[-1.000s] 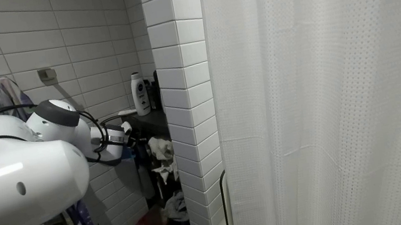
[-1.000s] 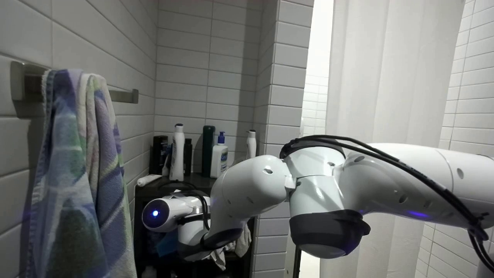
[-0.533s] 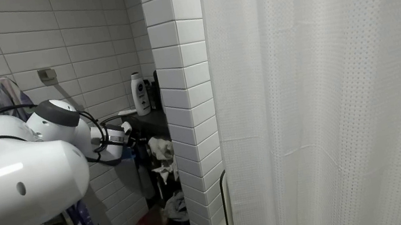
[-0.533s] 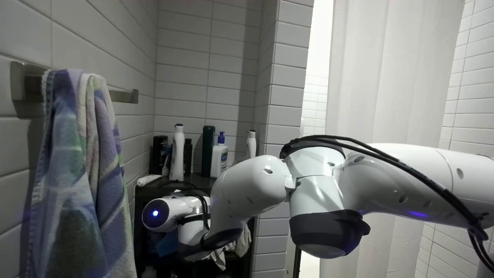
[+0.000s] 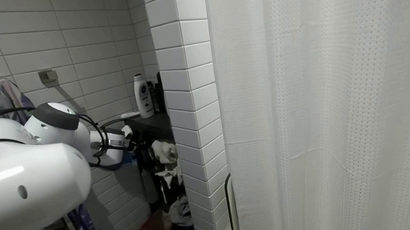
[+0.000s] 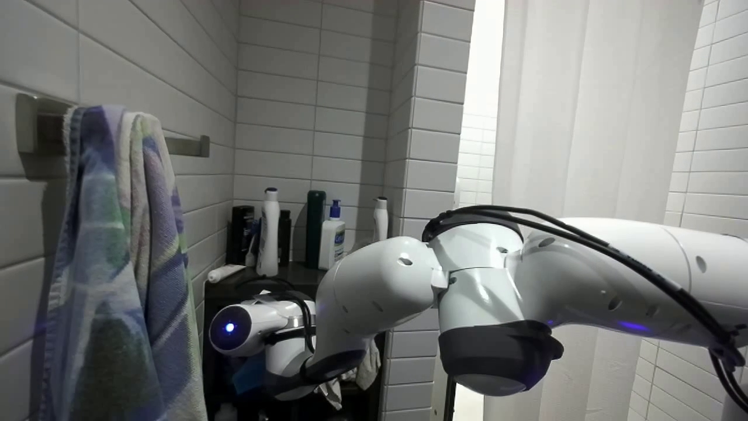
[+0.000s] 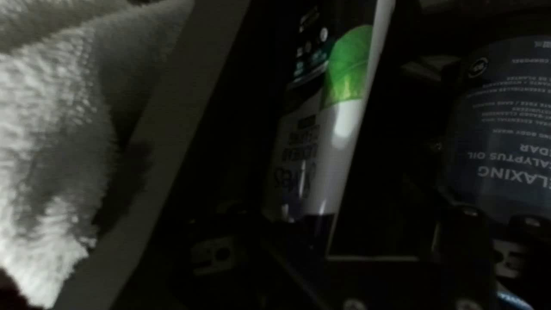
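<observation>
In the wrist view, a fuzzy cloth (image 7: 47, 172) is filling the left, a glossy white tube (image 7: 338, 129) with green patch, black label and inverted print is slanting between the jaws, which are standing apart, and a navy bottle (image 7: 503, 129) is showing at right.

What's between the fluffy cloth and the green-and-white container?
A slanted grey strip; nearer the container, it's too dark to tell. Shown in the wrist view.

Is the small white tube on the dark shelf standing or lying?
Lying on its side: in both exterior views the white tube stretches along the shelf top.
</observation>
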